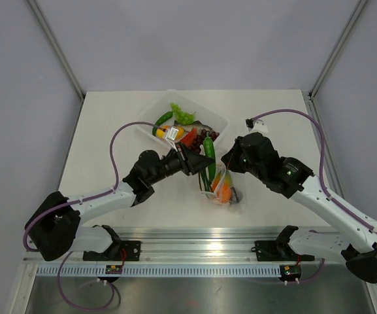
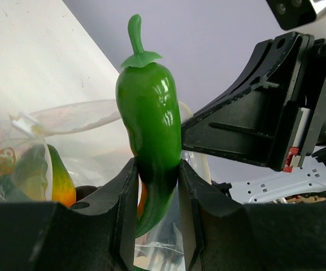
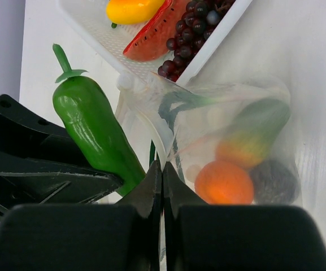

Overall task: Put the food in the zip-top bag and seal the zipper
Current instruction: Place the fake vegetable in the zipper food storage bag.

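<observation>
**Loading the bag — pepper next**

Clamped the green pepper (image 2: 149,124) low on its body in the left jaws, parted only as wide as the pepper, stem up, just beside the mouth of the zip-top bag (image 3: 219,101). Judged the step as loading: orange (image 3: 226,182), dark round fruit (image 3: 273,180) and a green-yellow piece (image 3: 253,132) already bagged on the counter, watermelon slice (image 3: 151,42) and grapes (image 3: 188,34) lying in the tray (image 3: 211,48). Pinched the bag's mouth edge in the fully closed right jaws. Called next for tipping the pepper inside and letting go — zipper not yet sealed.

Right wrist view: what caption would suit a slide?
The right gripper pinches the clear bag while the left gripper holds a green pepper beside it.
</observation>
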### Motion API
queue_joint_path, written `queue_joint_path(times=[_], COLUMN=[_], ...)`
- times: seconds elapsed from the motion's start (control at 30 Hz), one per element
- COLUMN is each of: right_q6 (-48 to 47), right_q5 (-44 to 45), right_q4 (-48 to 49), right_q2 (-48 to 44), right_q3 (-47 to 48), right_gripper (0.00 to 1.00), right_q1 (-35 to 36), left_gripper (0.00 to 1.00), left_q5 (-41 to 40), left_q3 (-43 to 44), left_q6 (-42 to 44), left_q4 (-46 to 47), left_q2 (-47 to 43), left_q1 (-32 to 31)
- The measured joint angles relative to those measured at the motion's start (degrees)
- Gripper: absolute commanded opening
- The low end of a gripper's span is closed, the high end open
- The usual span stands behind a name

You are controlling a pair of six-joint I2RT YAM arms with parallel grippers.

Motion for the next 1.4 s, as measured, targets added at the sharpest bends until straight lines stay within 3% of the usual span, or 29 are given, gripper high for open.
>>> queue_joint_path(times=[0.3,0.37,0.4,0.5,0.57,0.6,0.83,1.13,1.23,1.4], right_q6=[0.0,0.0,0.0,0.0,0.0,0.0,0.0,0.0,0.0,0.0], right_q5=[0.0,0.0,0.0,0.0,0.0,0.0,0.0,0.0,0.0,0.0], right_q4=[0.0,0.0,0.0,0.0,0.0,0.0,0.0,0.0,0.0,0.0], right_q2=[0.0,0.0,0.0,0.0,0.0,0.0,0.0,0.0,0.0,0.0], right_q3=[0.0,0.0,0.0,0.0,0.0,0.0,0.0,-0.3,-0.3,-0.3], right_gripper=[0.00,0.00,0.00,0.00,0.00,0.00,0.00,0.00,0.00,0.00], right_q1=[0.0,0.0,0.0,0.0,0.0,0.0,0.0,0.0,0.0,0.0], left_gripper=[0.00,0.19,0.45,0.59,0.76,0.79,0.78,0.60,0.54,0.54], left_q5=[-4.9,-5.5,-5.7,-5.9,-5.9,-5.8,-5.9,-8.8,-12.1,-18.5], left_q3=[-4.4,-4.4,-4.4,-4.4,-4.4,-4.3,-2.8,2.7,3.3,10.3], left_q6=[-6.0,-6.3,-6.4,-6.6,-6.4,-6.2,-3.1,7.8,10.9,15.6], left_q4=[7.5,8.0,8.1,8.1,8.0,7.8,0.0,-14.0,-19.0,-31.8], left_q2=[4.7,5.5,5.8,6.1,6.1,6.1,3.5,-7.6,-10.3,-9.3], left_q1=[-1.9,-2.3,-2.4,-2.7,-2.9,-3.0,-4.3,-7.4,-7.4,-7.4])
